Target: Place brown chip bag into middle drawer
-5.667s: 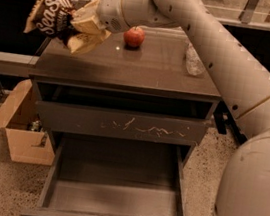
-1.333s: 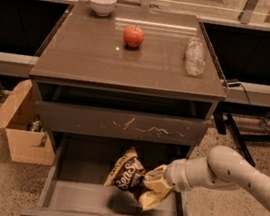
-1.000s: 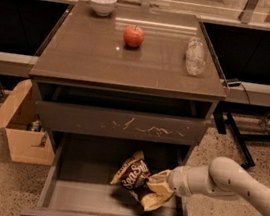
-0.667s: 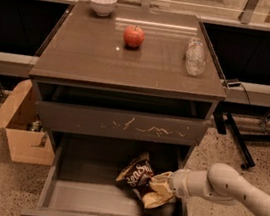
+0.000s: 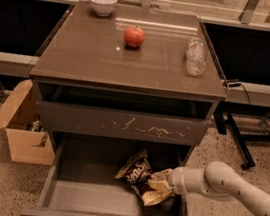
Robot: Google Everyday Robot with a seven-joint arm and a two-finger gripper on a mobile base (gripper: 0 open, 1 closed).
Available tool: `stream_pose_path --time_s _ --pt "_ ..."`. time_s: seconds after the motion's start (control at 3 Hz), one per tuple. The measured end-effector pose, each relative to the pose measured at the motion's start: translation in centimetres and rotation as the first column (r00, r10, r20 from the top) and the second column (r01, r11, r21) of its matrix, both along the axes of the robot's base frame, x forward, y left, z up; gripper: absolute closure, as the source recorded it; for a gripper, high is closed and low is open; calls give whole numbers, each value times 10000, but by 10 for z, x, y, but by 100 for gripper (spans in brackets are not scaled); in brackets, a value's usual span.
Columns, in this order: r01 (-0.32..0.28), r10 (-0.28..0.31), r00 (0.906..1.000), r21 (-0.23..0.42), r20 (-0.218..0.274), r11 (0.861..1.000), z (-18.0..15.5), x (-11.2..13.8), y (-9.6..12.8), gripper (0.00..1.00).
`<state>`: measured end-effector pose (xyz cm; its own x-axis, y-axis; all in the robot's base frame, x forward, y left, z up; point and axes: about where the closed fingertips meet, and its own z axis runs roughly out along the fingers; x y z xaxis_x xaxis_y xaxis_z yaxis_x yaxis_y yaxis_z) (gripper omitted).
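Brown chip bag (image 5: 134,170) is seen lying tilted in the pulled-out middle drawer (image 5: 86,196), right of centre. Gripper (image 5: 156,190) is positioned inside the drawer, against the bag's right side. Apple (image 5: 134,36), bowl (image 5: 102,3) and plastic bottle (image 5: 196,56) are set on the cabinet top (image 5: 82,51). Cardboard box (image 5: 19,136) is seen on the floor at left.

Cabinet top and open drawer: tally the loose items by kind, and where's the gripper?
bowl: 1
apple: 1
plastic bottle: 1
brown chip bag: 1, in the middle drawer, gripper opening against it
Total: 4
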<state>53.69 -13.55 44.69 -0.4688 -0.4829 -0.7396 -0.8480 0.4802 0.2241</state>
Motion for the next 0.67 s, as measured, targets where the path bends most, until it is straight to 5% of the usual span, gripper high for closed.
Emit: stream_pose_path --time_s 0.33,0.67 --pt "-9 9 9998 6 205 10000 6 7 -3 6" --pt "-118 110 9977 119 676 9999 32 5 -11 0"
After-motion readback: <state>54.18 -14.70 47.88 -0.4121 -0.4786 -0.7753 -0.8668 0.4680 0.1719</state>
